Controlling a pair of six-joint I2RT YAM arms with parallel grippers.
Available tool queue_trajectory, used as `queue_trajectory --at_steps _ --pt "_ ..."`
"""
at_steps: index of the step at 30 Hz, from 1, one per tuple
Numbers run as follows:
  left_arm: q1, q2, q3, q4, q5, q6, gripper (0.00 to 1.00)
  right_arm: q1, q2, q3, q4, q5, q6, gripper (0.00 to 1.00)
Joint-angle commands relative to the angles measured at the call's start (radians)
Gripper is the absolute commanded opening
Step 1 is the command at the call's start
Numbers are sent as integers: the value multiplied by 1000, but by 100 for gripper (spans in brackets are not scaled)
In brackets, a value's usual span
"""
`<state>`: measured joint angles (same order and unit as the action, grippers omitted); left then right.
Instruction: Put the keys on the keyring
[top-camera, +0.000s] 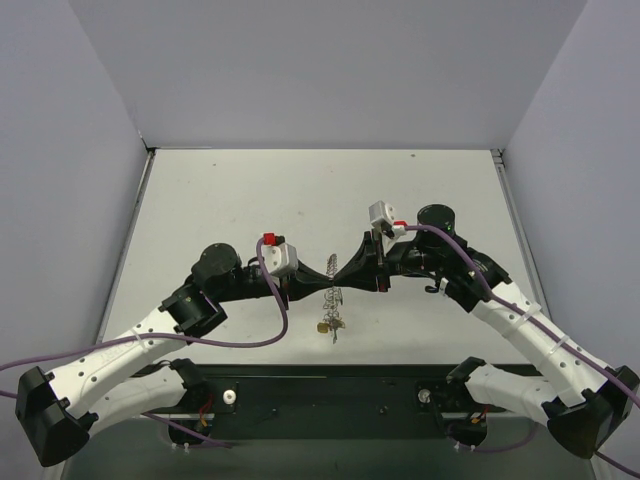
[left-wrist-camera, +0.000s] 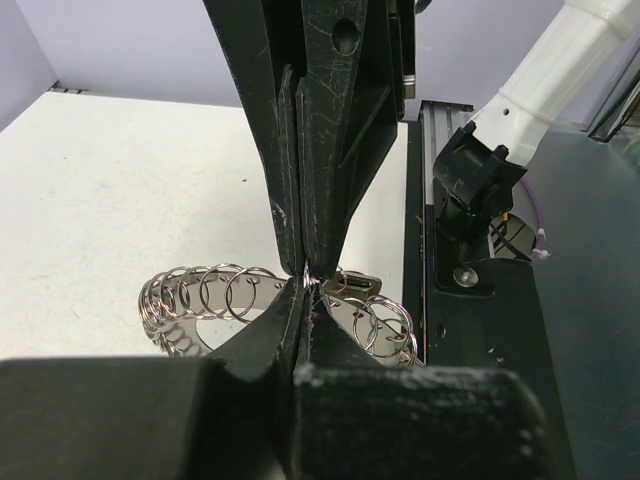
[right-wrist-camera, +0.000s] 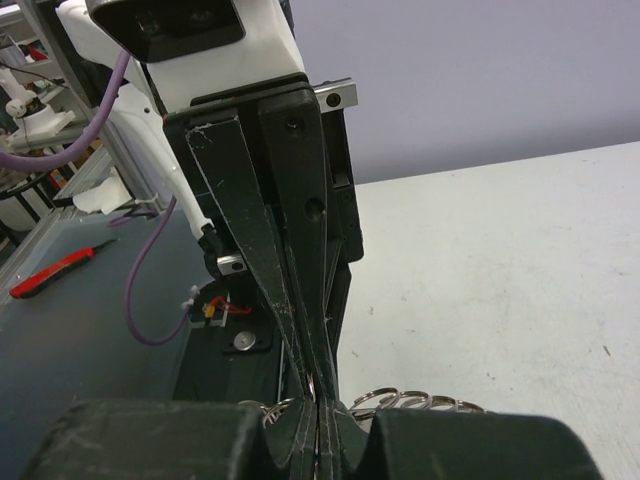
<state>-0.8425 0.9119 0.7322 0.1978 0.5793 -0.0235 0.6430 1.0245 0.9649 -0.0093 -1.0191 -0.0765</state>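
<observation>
Above the table's front middle, the keyring (top-camera: 332, 292) hangs as a silvery band of many small coiled loops. A few small keys (top-camera: 328, 325) dangle at its lower end, one of them brass-coloured. My left gripper (top-camera: 325, 276) and right gripper (top-camera: 345, 268) meet tip to tip at the top of the keyring, both shut on it. In the left wrist view my left gripper (left-wrist-camera: 308, 290) pinches the keyring (left-wrist-camera: 200, 295), with a small metal key (left-wrist-camera: 352, 289) beside the tips. In the right wrist view my right gripper (right-wrist-camera: 318, 395) pinches a loop of the keyring (right-wrist-camera: 440, 403).
The white table (top-camera: 230, 200) is walled in grey on three sides. A black base rail (top-camera: 320, 395) runs along the near edge under the hanging keys. Purple cables (top-camera: 275, 310) loop off both wrists. A red-handled tool (right-wrist-camera: 55, 272) lies off the table.
</observation>
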Motion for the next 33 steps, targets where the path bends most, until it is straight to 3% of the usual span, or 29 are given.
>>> queue_trajectory --at_steps 1,6,8,9,13,18,26,33 --pt "-3 -11 50 123 13 -9 0 10 -4 9 40 -33 1 0" --pt "-1 -38 52 69 -21 -6 2 10 -18 17 12 0 -9 0" --pt "-1 -53 59 31 -50 14 17 10 -18 18 -21 8 -22 0" --pt "-3 -57 68 -6 -62 19 32 10 -20 24 -29 14 -25 0" --pt "0 -77 104 -106 -88 63 48 10 -15 37 -69 33 -35 0" --pt "0 -35 231 -401 -61 163 53 10 2 64 -136 77 -66 0" --pt "0 166 511 -808 54 253 53 11 80 179 -333 188 -146 0" --pt "-1 240 565 -871 99 267 53 37 120 230 -429 177 -213 0"
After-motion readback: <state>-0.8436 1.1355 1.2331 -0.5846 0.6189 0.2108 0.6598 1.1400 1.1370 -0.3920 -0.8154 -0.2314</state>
